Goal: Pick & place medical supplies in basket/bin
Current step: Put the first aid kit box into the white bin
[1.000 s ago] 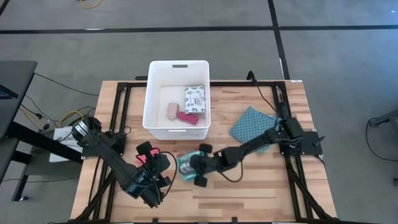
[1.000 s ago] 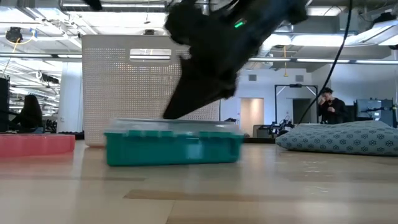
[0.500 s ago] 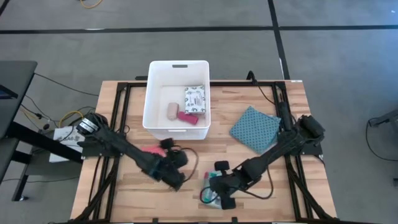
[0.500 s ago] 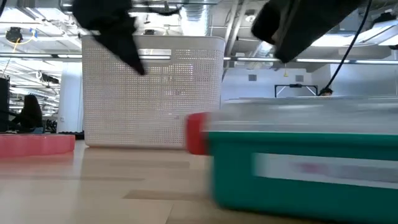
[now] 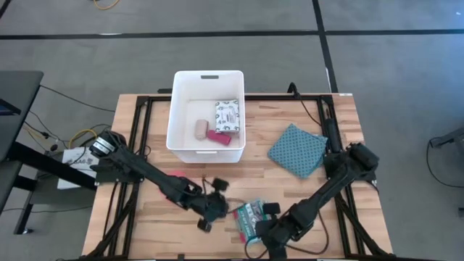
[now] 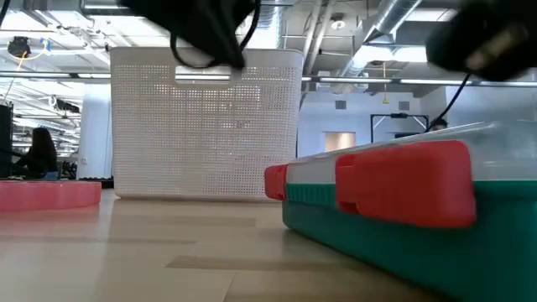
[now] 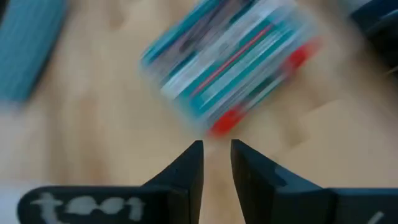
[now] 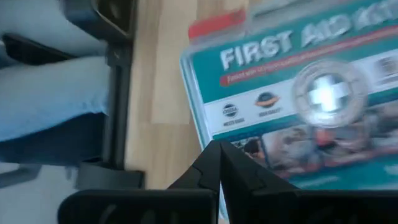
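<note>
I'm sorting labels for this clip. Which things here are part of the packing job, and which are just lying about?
Part of the job:
first aid kit
white bin
patterned pouch, beige roll, magenta piece in the bin
pink disc
left gripper, right gripper

Lying about:
teal dotted cloth

Even bright overhead light, soft shadows; left wrist view heavily motion-blurred, low view foreground perhaps out of focus.

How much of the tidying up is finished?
Three small things already lie in the white tub. The first aid kit is still on the table, with the left claw and right claw beside it. The pink disc also waits outside.
</note>
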